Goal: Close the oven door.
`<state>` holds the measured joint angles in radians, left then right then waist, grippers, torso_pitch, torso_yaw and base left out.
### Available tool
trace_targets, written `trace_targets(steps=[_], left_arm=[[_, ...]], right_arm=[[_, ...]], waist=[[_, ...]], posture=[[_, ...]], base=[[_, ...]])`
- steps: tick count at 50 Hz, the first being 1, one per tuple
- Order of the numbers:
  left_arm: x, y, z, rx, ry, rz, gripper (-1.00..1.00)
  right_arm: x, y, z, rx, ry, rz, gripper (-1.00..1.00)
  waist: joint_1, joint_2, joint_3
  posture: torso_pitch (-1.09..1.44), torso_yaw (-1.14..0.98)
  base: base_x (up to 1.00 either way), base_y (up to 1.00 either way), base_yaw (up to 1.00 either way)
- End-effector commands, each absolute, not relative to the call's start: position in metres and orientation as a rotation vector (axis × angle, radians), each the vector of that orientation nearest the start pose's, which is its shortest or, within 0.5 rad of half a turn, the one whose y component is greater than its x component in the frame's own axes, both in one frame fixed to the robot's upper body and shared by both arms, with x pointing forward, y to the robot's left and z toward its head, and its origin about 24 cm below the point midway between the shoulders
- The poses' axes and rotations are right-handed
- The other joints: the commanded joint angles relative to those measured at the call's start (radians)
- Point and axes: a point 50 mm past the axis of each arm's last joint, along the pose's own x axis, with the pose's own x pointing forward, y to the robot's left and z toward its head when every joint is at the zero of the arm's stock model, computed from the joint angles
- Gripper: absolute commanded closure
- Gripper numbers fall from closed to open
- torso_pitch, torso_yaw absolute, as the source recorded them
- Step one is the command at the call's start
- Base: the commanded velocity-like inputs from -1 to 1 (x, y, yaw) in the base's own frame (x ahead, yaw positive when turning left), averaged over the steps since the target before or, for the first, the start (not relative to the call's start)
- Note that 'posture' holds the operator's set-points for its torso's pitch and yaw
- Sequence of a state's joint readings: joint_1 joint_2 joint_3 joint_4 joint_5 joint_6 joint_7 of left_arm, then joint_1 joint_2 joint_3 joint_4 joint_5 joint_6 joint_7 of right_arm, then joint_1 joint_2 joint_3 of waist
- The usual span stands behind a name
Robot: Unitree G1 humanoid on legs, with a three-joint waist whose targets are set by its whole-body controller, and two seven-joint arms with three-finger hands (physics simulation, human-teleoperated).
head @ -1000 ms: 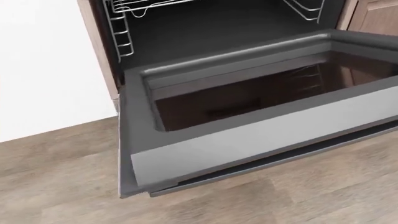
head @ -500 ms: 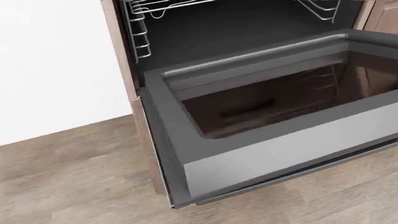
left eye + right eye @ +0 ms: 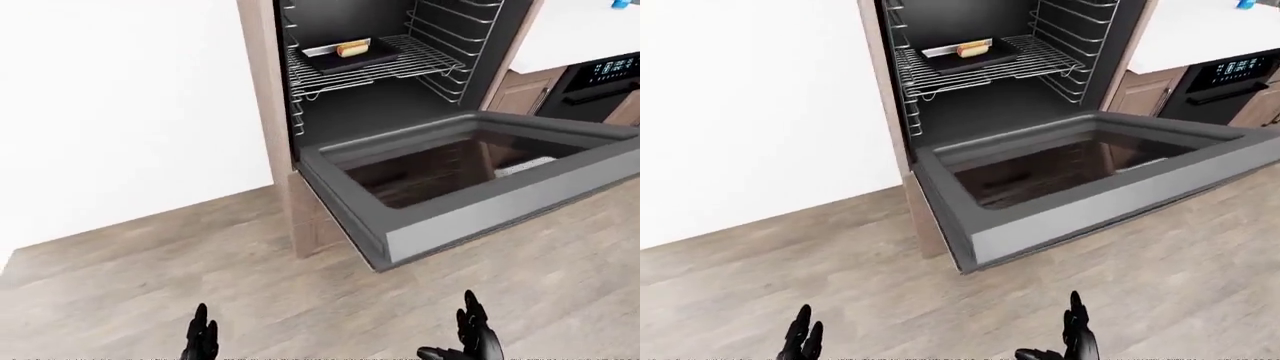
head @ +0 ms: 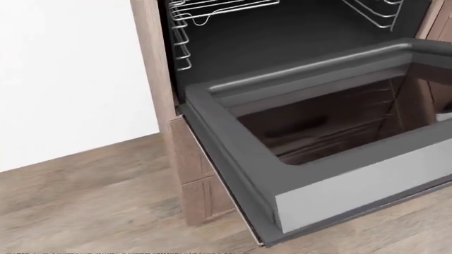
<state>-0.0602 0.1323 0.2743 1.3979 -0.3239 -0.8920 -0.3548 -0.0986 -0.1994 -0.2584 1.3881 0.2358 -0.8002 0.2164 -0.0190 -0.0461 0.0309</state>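
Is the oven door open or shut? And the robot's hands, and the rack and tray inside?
oven door: open, folded down flat, glass facing up.
wire rack: inside the oven, holding the tray.
tray: on the rack, with food on it.
left hand: low, fingers spread, empty.
right hand: low, fingers spread, empty, not touching the door.

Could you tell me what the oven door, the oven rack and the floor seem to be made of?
Oven door: apparently dark grey matte metal framing a glossy glass pane that shows reflections.
Oven rack: thin, shiny wire, likely chromed steel.
Floor: wood-look planks with grain lines, matte; real wood or laminate cannot be told.
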Motion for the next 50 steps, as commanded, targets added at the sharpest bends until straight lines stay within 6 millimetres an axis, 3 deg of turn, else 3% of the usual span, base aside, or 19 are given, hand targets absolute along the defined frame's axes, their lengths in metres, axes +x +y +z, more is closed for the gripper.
trace_targets(steps=[1, 3, 5, 6, 7, 8, 10, 20, 21, 22, 24, 26, 37, 50], left_arm=[[0.1407, 0.2405, -0.1067, -0.127, 0.296, 0.244, -1.0], [0.1414, 0.2407, -0.1064, -0.127, 0.295, 0.244, -1.0], [0.1417, 0.2408, -0.1062, -0.128, 0.293, 0.244, -1.0], [0.1417, 0.2407, -0.1063, -0.127, 0.294, 0.244, -1.0], [0.1416, 0.2402, -0.1064, -0.127, 0.294, 0.243, -1.0], [0.1416, 0.24, -0.1065, -0.128, 0.294, 0.243, -1.0], [0.1417, 0.2398, -0.1064, -0.127, 0.294, 0.243, -1.0], [0.141, 0.2394, -0.1067, -0.128, 0.295, 0.243, -1.0], [0.141, 0.2394, -0.1067, -0.127, 0.295, 0.242, -1.0], [0.1411, 0.2394, -0.1067, -0.127, 0.296, 0.242, -1.0], [0.1411, 0.2395, -0.1067, -0.128, 0.295, 0.243, -1.0], [0.1405, 0.2393, -0.107, -0.127, 0.297, 0.242, -1.0], [0.1405, 0.2394, -0.1071, -0.129, 0.298, 0.242, -1.0], [0.141, 0.2394, -0.107, -0.129, 0.299, 0.24, -1.0]], right_arm=[[0.1566, -0.2528, -0.1042, 0.044, 0.362, -0.261, -1.0], [0.1565, -0.2529, -0.1042, 0.044, 0.362, -0.26, -1.0], [0.1562, -0.253, -0.1043, 0.044, 0.363, -0.261, -1.0], [0.1568, -0.253, -0.1041, 0.044, 0.362, -0.261, -1.0], [0.1574, -0.2531, -0.1038, 0.045, 0.36, -0.261, -1.0], [0.1575, -0.253, -0.1038, 0.045, 0.36, -0.261, -1.0], [0.1573, -0.2533, -0.1038, 0.045, 0.36, -0.262, -1.0], [0.1571, -0.2523, -0.1036, 0.047, 0.354, -0.253, -1.0], [0.1569, -0.2522, -0.1035, 0.046, 0.353, -0.251, -1.0], [0.1569, -0.2519, -0.1031, 0.041, 0.348, -0.245, -1.0], [0.157, -0.2524, -0.1029, 0.044, 0.347, -0.247, -1.0], [0.1564, -0.2514, -0.1035, 0.043, 0.351, -0.239, -1.0], [0.156, -0.2501, -0.1025, -0.03, 0.349, -0.236, -1.0], [0.1539, -0.2538, -0.0994, -0.045, 0.318, -0.263, -1.0]], waist=[[0.003, 0.004, -0.004], [0.004, 0.031, 0.001], [0.004, 0.073, -0.001], [0.006, 0.105, -0.008], [0.012, 0.154, -0.023], [0.017, 0.107, -0.015], [0.023, 0.102, -0.007], [0.014, 0.0, 0.001], [0.016, -0.008, 0.013], [0.022, -0.006, 0.006], [0.028, -0.032, -0.003], [0.031, -0.014, 0.002], [0.024, 0.023, -0.026], [0.015, 0.029, -0.03]], posture=[[0.0, 0.0], [0.0, 0.0], [0.0, 0.0], [0.0, 0.0], [0.0, 0.0], [0.0, 0.0], [0.0, 0.0], [0.0, 0.0], [0.0, 0.0], [0.0, 0.0], [0.0, 0.0], [0.0, 0.0], [0.0, 0.0], [0.0, 0.0]], base=[[0.0, 0.35, 0.0], [0.0, 0.35, 0.0], [0.0, 0.35, 0.0], [0.0, 0.35, 0.0], [0.0, 0.34, 0.0], [0.0, 0.34, 0.0], [0.0, 0.35, 0.0], [0.0, 0.32, 0.0], [0.0, 0.0, 0.0], [0.0, 0.0, 0.0], [0.0, 0.0, 0.0], [0.0, 0.0, 0.0], [0.0, 0.0, 0.0], [0.0, 0.0, 0.0]])
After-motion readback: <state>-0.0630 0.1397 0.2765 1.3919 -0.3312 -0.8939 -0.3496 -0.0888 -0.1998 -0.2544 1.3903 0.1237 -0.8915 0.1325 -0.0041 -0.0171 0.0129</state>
